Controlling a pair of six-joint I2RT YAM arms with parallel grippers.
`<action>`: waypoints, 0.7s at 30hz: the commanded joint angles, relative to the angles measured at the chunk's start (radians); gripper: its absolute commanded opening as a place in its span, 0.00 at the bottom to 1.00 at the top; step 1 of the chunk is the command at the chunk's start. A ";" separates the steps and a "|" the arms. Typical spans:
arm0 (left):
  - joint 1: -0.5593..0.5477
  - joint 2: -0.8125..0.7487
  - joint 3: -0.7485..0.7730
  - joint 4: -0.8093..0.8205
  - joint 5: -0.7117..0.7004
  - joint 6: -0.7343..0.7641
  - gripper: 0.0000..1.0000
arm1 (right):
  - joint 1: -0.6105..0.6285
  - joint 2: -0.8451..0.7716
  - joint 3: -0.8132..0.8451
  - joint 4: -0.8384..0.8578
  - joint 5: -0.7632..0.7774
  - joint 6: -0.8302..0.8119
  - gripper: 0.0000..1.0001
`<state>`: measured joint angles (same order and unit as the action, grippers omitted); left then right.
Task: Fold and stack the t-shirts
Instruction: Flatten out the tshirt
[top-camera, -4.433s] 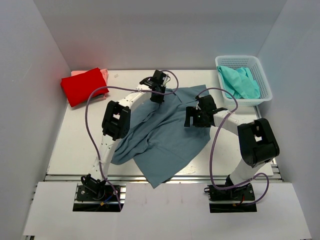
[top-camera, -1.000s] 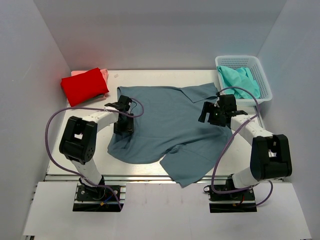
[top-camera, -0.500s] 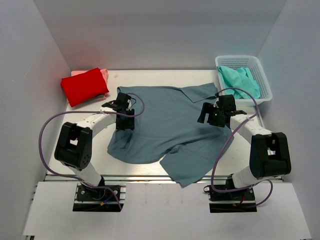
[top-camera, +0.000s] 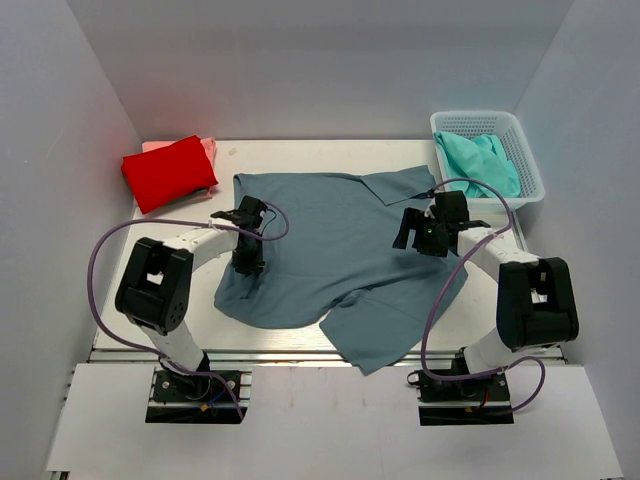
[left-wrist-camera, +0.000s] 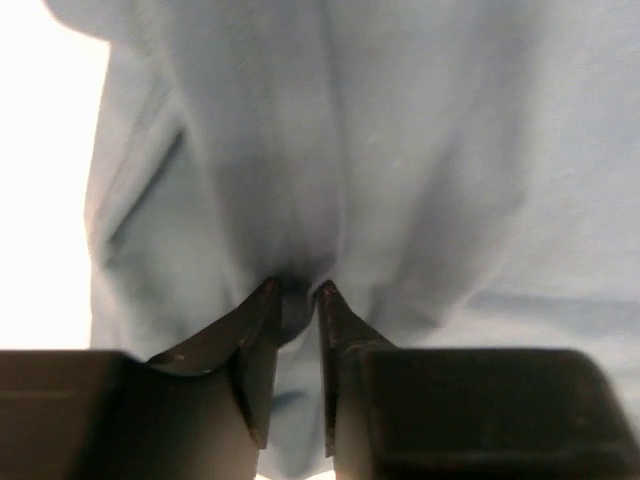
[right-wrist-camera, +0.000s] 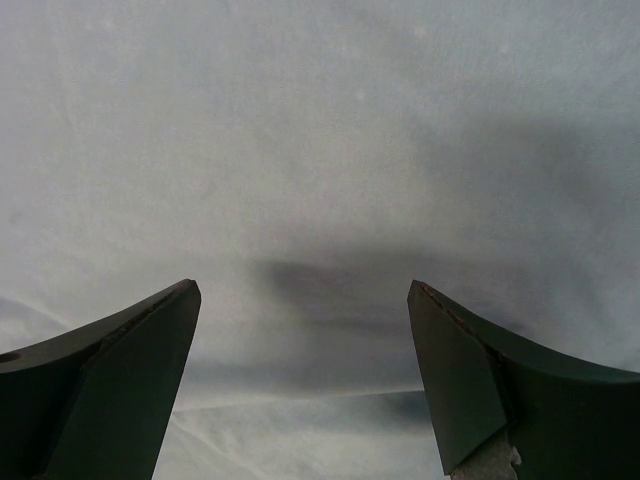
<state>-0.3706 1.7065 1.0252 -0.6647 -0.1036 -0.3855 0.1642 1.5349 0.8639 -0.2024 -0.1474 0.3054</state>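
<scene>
With the blue-grey t-shirt (top-camera: 330, 250) spread mid-table, the left gripper (top-camera: 247, 264) pinches a narrow pucker at its nine o'clock edge, so I'd want the wide-open right gripper (top-camera: 418, 238) at three o'clock nipping cloth likewise before both lift together.

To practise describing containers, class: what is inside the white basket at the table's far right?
A crumpled teal shirt lies in the basket. Whether anything sits beneath it cannot be seen, because the cloth hides most of the basket's floor.
</scene>
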 joint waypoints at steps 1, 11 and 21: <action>-0.002 -0.065 -0.008 -0.055 -0.068 -0.038 0.31 | 0.000 0.013 0.037 0.018 -0.015 -0.005 0.90; 0.018 -0.082 0.001 -0.099 -0.208 -0.116 0.00 | -0.005 0.027 0.021 0.004 0.045 0.024 0.88; 0.038 -0.073 -0.026 -0.165 -0.361 -0.247 0.00 | -0.002 0.031 0.033 -0.006 0.046 0.020 0.88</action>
<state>-0.3420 1.6661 1.0187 -0.8299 -0.4042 -0.5827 0.1638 1.5600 0.8639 -0.2070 -0.1104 0.3290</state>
